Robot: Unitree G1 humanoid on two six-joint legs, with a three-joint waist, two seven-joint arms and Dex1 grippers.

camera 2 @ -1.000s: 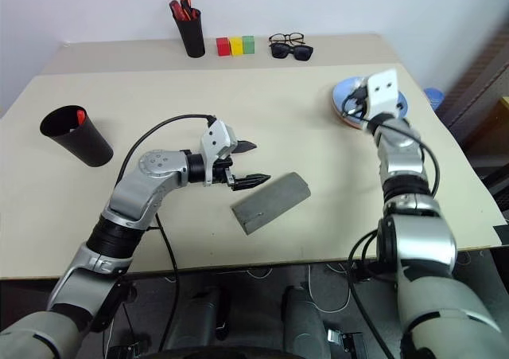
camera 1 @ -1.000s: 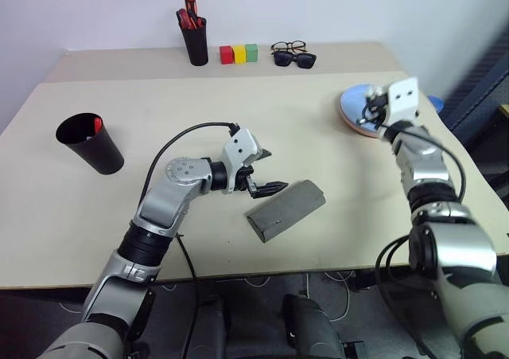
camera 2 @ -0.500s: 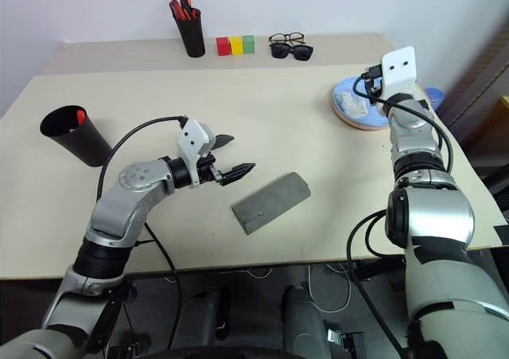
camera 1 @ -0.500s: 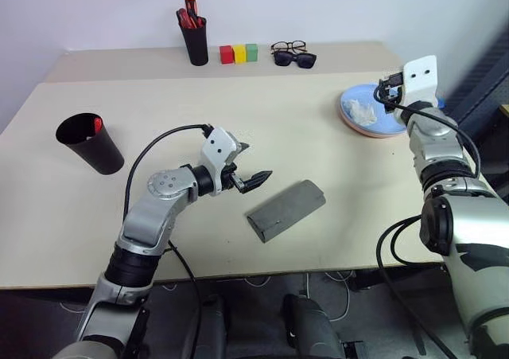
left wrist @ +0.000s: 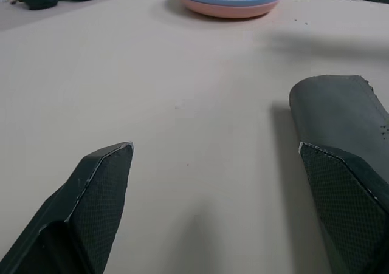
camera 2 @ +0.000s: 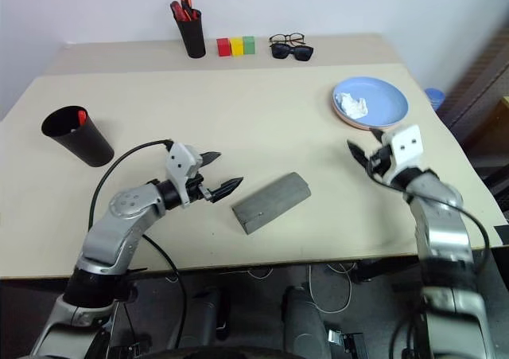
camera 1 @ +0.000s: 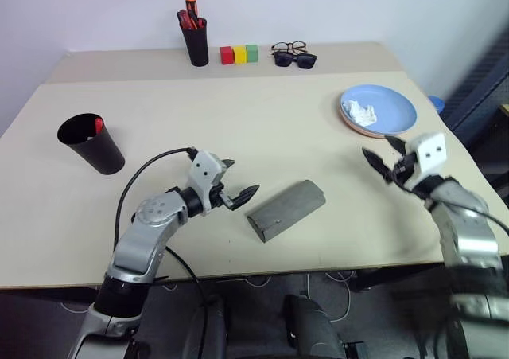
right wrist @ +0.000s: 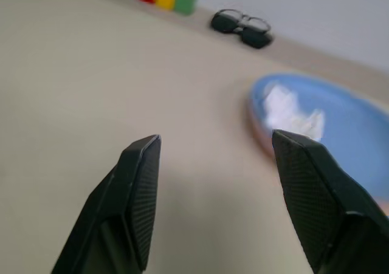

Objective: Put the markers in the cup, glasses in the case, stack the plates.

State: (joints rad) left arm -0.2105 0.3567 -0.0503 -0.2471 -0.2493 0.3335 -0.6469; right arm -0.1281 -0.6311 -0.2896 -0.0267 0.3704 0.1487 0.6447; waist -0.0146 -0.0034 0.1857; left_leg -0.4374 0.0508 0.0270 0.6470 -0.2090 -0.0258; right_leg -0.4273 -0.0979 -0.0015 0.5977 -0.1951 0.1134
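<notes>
The grey case (camera 1: 285, 208) lies closed at the table's middle. My left gripper (camera 1: 243, 176) hovers open just left of it, empty. At the right, the blue plate (camera 1: 398, 114) rests on the pink plate (left wrist: 231, 10), with a crumpled white scrap (camera 1: 363, 113) on the blue one. On the near side of the plates, apart from them, my right gripper (camera 1: 379, 154) is open and empty. The black cup (camera 1: 90, 142) stands at the left with a red marker cap (camera 1: 98, 125) showing inside. The glasses are in plain view.
At the back edge stand a narrow black holder of red-orange markers (camera 1: 194, 34), three coloured blocks (camera 1: 239, 53), and a black-framed clear pair with dark sunglasses (camera 1: 293, 55). Bare tabletop (camera 1: 238, 112) lies between cup, case and plates.
My right gripper opened and drew back from over the plates toward the near edge, leaving the white scrap showing on the blue plate. My left gripper pulled away leftward from the case.
</notes>
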